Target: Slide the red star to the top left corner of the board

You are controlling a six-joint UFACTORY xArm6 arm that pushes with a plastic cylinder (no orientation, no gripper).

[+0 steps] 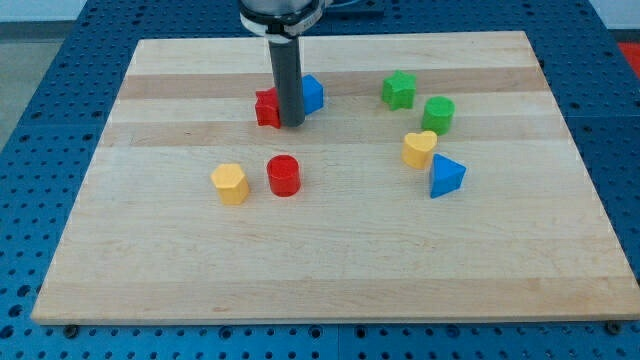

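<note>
The red star (266,108) lies on the wooden board (330,260), left of centre in the upper half. My tip (292,124) stands right against the star's right side, and the rod hides part of the star. The blue cube (311,94) sits just right of the rod, partly hidden by it. The board's top left corner (145,48) lies up and to the left of the star.
A red cylinder (284,175) and a yellow hexagonal block (230,184) lie below the star. At the right are a green star (399,90), a green cylinder (438,114), a yellow heart (419,149) and a blue triangular block (446,176).
</note>
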